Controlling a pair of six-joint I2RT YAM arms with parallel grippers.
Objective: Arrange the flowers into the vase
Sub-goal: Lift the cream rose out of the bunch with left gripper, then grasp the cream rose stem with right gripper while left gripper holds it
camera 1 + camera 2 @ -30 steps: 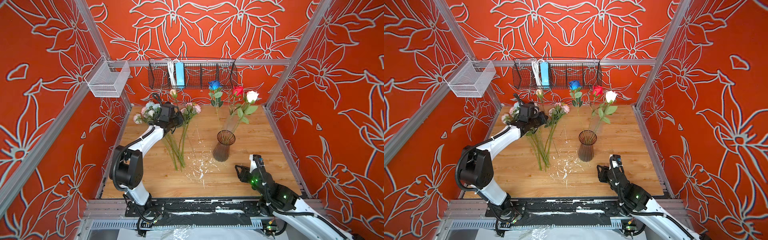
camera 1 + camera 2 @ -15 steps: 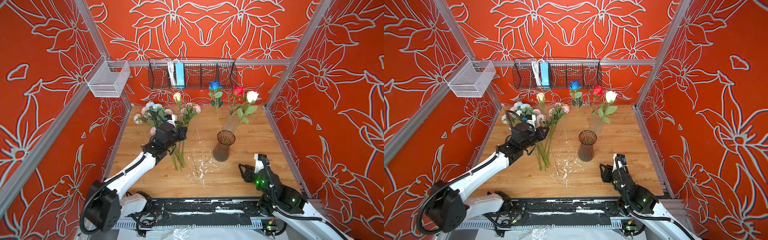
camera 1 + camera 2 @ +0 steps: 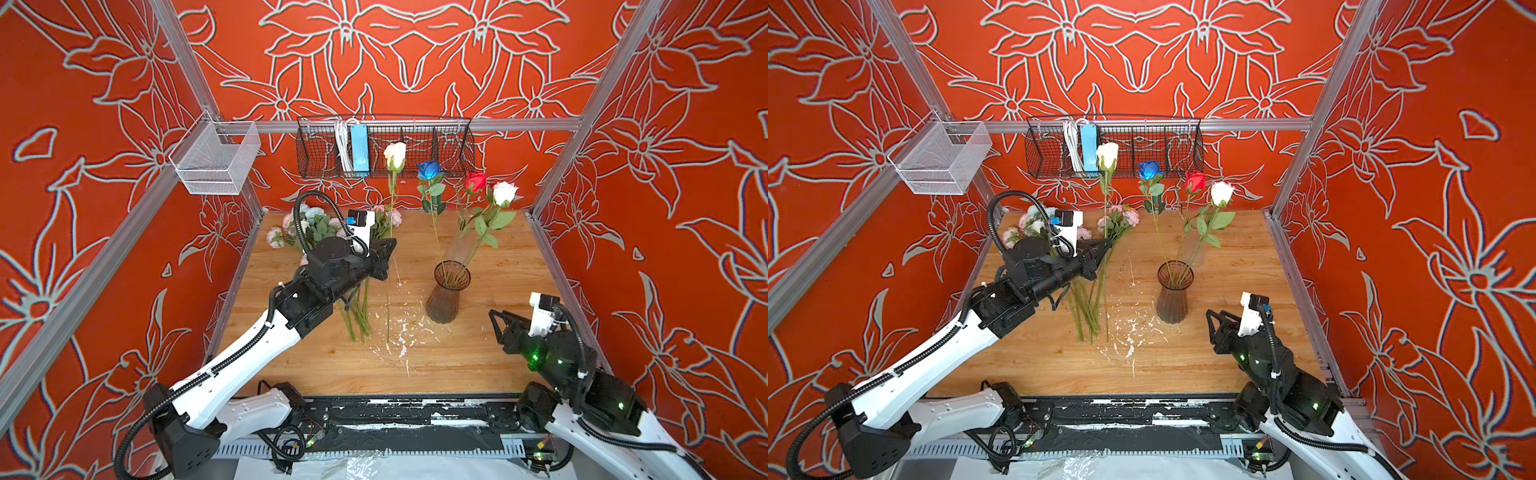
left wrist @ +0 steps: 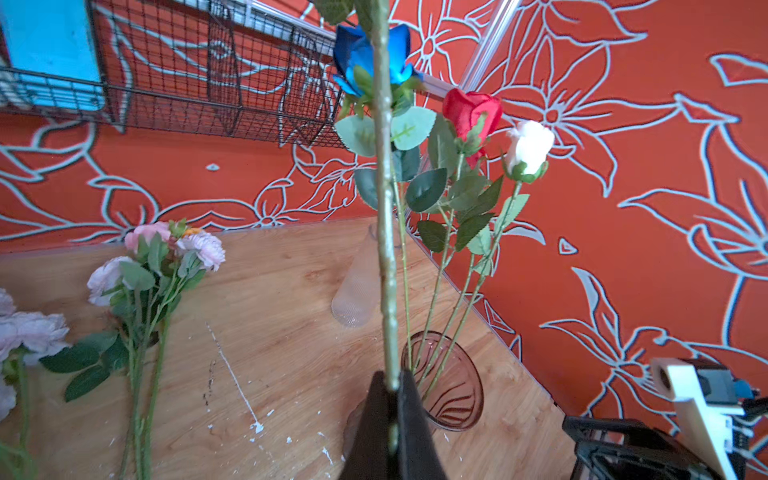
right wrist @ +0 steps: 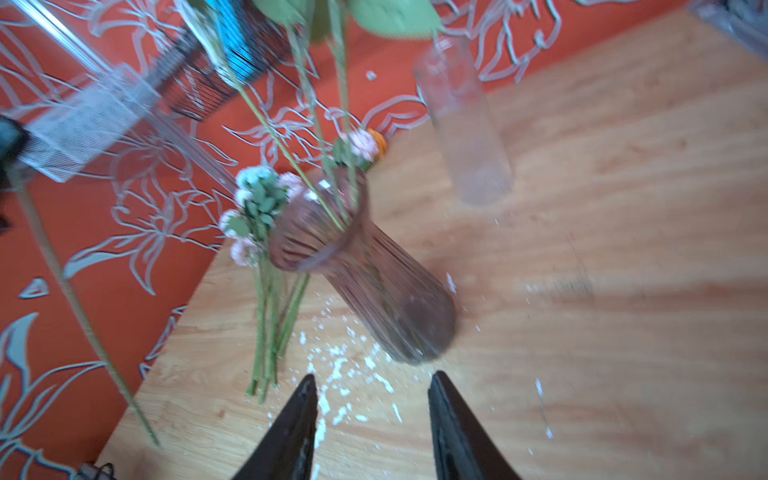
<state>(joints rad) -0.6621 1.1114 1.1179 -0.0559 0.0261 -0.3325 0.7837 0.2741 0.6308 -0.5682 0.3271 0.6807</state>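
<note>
The left end effector (image 3: 390, 245) clenches a green-stemmed cream rose (image 3: 395, 156) upright at centre; the right end effector (image 3: 493, 315), lower right, gapes empty near the ribbed smoky-glass vase (image 3: 446, 297).

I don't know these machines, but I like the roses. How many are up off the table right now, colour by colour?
Blue rose: 1, in the vase
Red rose: 1, in the vase
White rose: 1, in the vase
Cream-white rose: 1, held by its stem in the left end effector
Total: 4

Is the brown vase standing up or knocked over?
Standing up. The brown vase rests on its base, mouth upward, holding roses.
</note>
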